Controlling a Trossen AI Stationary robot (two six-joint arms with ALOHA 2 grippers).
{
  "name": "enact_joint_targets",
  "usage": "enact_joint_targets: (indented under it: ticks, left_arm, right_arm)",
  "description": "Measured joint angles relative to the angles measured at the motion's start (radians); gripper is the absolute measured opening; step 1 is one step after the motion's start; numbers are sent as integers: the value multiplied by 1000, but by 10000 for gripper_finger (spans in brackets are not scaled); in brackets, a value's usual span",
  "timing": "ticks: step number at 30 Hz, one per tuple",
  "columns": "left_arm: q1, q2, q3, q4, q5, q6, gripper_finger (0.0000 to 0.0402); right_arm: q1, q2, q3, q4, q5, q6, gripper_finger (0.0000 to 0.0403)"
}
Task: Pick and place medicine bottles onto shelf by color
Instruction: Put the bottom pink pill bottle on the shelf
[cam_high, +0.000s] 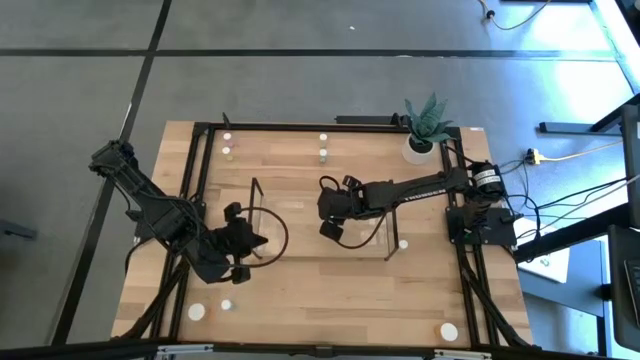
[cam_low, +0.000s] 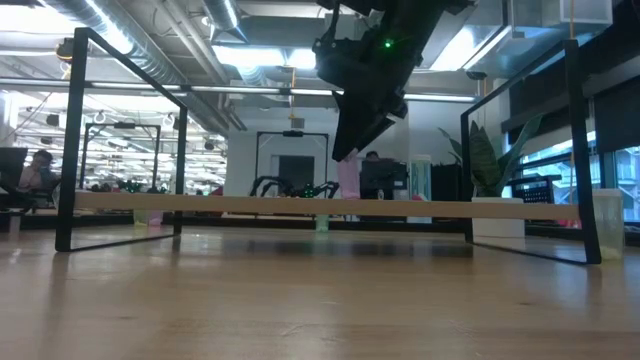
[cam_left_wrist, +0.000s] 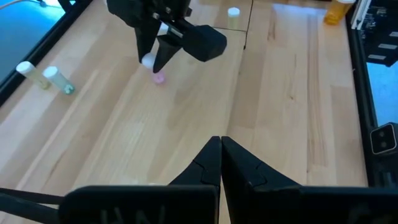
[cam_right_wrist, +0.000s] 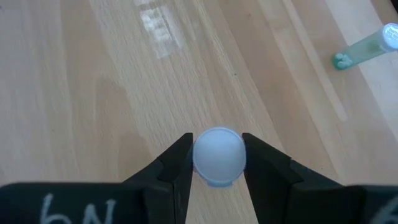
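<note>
One pink bottle (cam_right_wrist: 217, 157), two arms.

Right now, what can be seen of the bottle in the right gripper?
The pink bottle is small and round with a white cap and a see-through pink body, plastic by the look of it. It hangs upright, cap up, clamped at the cap between the right gripper's two dark fingers, above the shelf's wooden board near its middle. Whether its base touches the board cannot be told. Nothing else touches it.
</note>
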Motion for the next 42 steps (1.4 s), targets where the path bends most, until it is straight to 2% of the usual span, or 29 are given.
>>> enact_joint_targets:
  ticks: [33,42]
  left_arm:
    - [0,0,0,0,2,0,0]
    - [0,0,0,0,3,0,0]
  right_arm:
    - [0,0,0,-11,7,2,127]
    - [-16,0,0,-11,-20,18,131]
